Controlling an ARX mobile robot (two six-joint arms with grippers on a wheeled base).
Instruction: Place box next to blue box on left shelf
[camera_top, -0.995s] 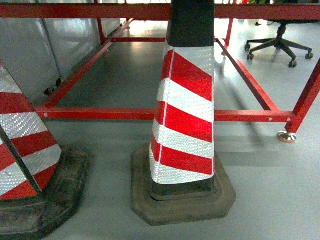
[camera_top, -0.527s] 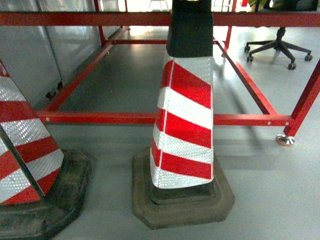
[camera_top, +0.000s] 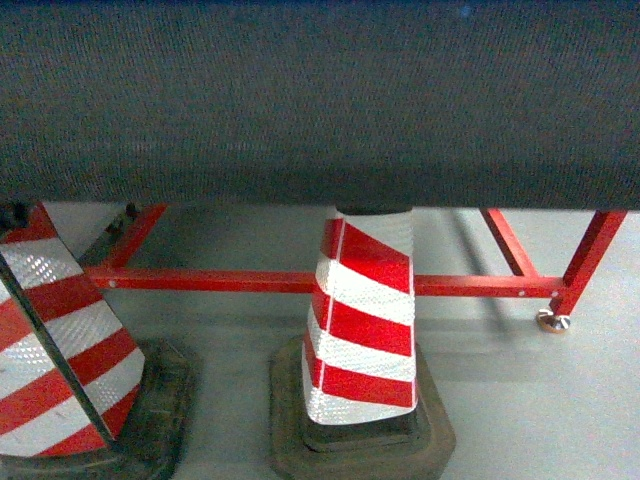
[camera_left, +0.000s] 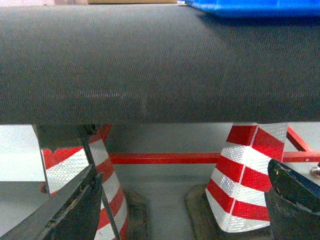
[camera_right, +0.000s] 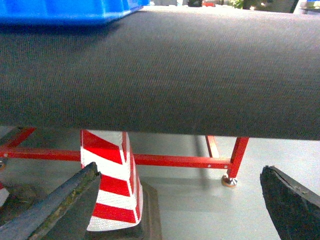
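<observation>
The box (camera_left: 252, 7) is a bright-blue crate resting on a dark woven table top (camera_left: 150, 65); only its lower edge shows, at the top right of the left wrist view. The same box (camera_right: 65, 11) sits at the top left of the right wrist view. My left gripper (camera_left: 183, 172) is open below the table's near edge, with nothing between its fingers. My right gripper (camera_right: 180, 172) is also open and empty, at the same low height. The left shelf and the blue box on it are out of view. Neither gripper shows in the head view.
The dark table top (camera_top: 320, 100) fills the upper head view. Under it stand a red steel frame (camera_top: 250, 281) with a foot (camera_top: 551, 321) and two red-and-white cones (camera_top: 362, 320) (camera_top: 55, 340) on grey floor.
The head view has risen: the dark table top now covers the upper half where the red frame and floor showed before. The cones sit lower in the picture.
</observation>
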